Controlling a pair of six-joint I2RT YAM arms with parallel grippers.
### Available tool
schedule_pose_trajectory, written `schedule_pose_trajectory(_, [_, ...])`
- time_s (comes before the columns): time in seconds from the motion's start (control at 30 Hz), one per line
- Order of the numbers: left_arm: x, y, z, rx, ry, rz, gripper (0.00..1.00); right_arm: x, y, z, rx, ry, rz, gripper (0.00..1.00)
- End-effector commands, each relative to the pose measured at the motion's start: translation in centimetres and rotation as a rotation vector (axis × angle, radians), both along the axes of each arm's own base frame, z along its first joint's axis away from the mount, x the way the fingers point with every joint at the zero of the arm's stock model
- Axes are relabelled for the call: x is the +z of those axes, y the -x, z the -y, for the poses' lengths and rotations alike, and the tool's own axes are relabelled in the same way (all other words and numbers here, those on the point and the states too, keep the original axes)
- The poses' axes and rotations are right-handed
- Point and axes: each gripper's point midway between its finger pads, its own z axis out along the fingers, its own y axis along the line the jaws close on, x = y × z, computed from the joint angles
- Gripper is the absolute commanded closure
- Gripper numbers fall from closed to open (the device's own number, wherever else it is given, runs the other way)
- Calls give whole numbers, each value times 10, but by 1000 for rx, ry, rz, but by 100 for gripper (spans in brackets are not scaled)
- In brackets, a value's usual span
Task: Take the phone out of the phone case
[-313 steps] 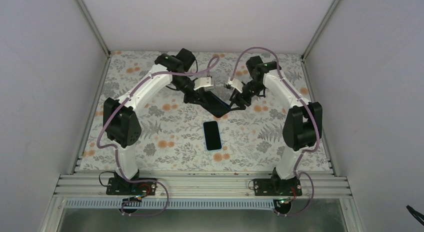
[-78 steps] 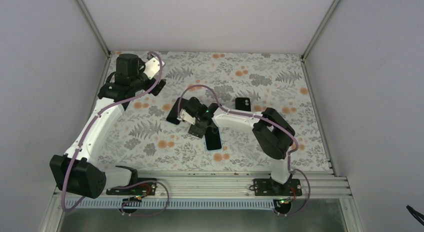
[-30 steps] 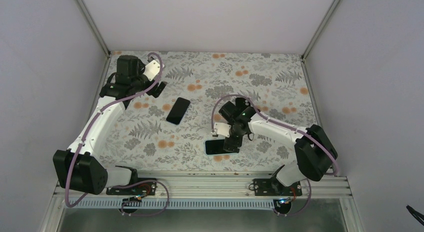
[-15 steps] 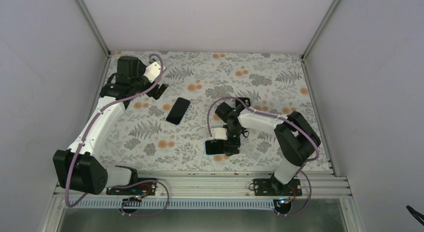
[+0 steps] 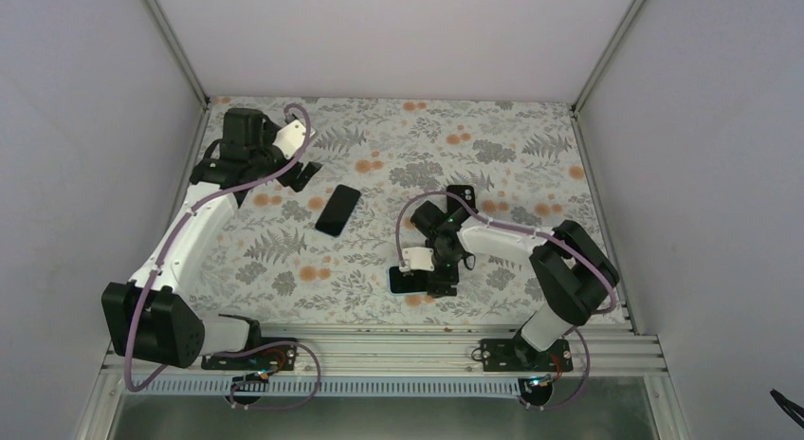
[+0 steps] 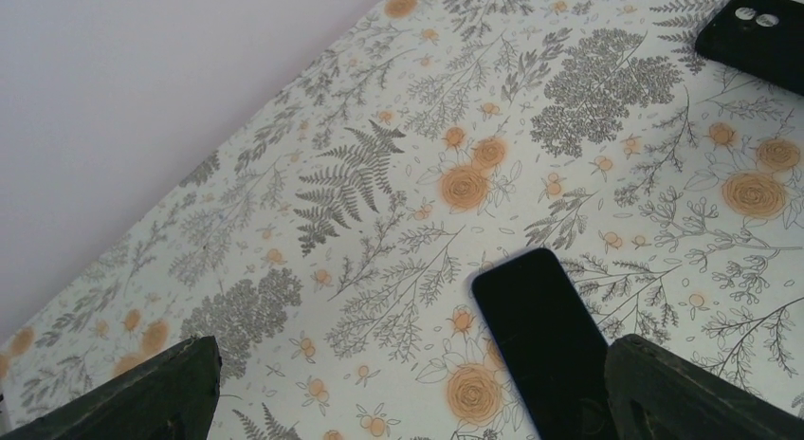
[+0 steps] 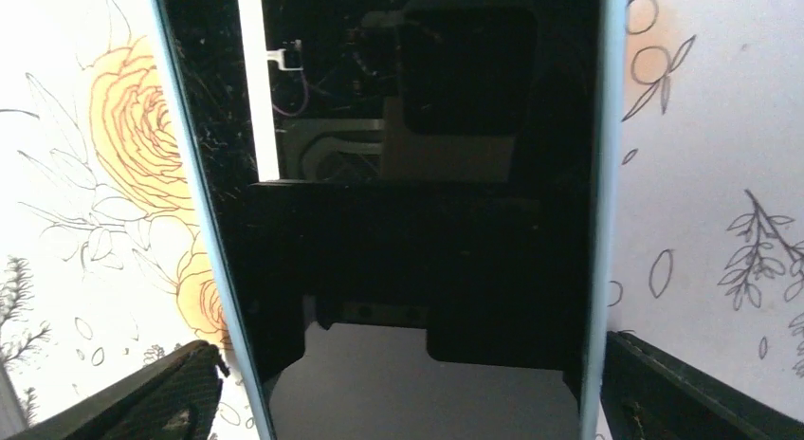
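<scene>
Phone (image 7: pixel 417 222) flat on the bench (image 5: pixel 531 155); my right jaws stand wide astride its blue rim (image 7: pixel 612 80), perhaps the case, to grip.

Bare black phone (image 5: pixel 338 210), case (image 6: pixel 758 42) apart

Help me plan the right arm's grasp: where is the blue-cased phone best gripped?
Probably across its two long light-blue edges, coming straight down from above. The blue-cased phone lies flat with its screen up, and the open right gripper straddles its width.
</scene>
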Motion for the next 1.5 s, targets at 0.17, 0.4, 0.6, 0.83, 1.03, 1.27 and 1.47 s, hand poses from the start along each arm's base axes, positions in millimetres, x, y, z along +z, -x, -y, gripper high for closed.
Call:
schedule_pose_trajectory(0.17, [-4, -1, 10, -48, 32, -97, 0, -31, 6, 13, -14, 59, 103, 17])
schedule_pose_trajectory(0.4, [-6, 23, 46, -217, 195, -345, 0, -20, -16, 4, -41, 13, 225, 36])
schedule_pose_trajectory(0.6, [-11, 43, 68, -305, 339, -608, 0, 56, -52, -31, -100, -204, 428, 42])
schedule_pose_trajectory(0.83, [-35, 50, 84, -325, 436, -817, 0, 128, -85, -62, -144, -346, 615, 42])
schedule_pose_trajectory(1.03, [-39, 48, 95, -346, 462, -873, 0, 154, -103, -88, -148, -401, 699, 42])
schedule_pose_trajectory(1.27, [-42, 62, 113, -416, 473, -923, 4, 175, -127, -112, -162, -461, 792, 41])
schedule_pose_trajectory(1.47, [-47, 69, 119, -432, 468, -954, 20, 193, -139, -125, -170, -500, 841, 41])
